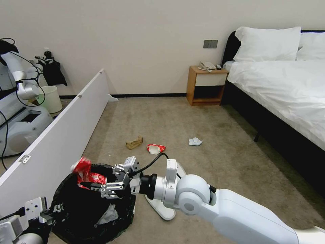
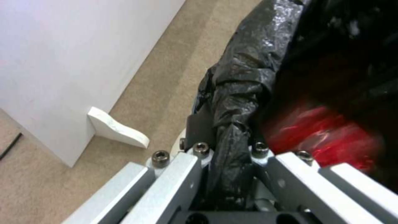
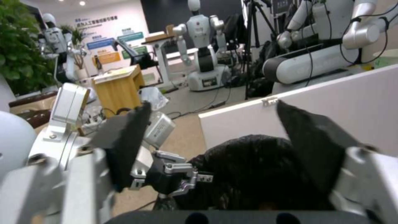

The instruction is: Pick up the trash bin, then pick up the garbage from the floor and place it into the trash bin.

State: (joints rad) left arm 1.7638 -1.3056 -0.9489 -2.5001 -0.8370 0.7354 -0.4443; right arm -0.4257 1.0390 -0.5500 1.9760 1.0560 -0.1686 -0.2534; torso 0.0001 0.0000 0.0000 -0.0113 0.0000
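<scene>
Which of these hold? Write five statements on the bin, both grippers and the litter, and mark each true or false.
1. The left gripper is shut on the trash bin's bagged rim. True.
2. The right gripper clamps the red wrapper. False: its fingers are spread over the bin with nothing between them, and the wrapper is at the bin's mouth beside them.
3. The brown paper scrap is in the bin. False: it lies on the carpet.
4. The white tissue lies on the carpet, on the bed's side.
True.
5. The red-white packet sits on the nightstand. False: it lies on the carpet beside the scrap.
</scene>
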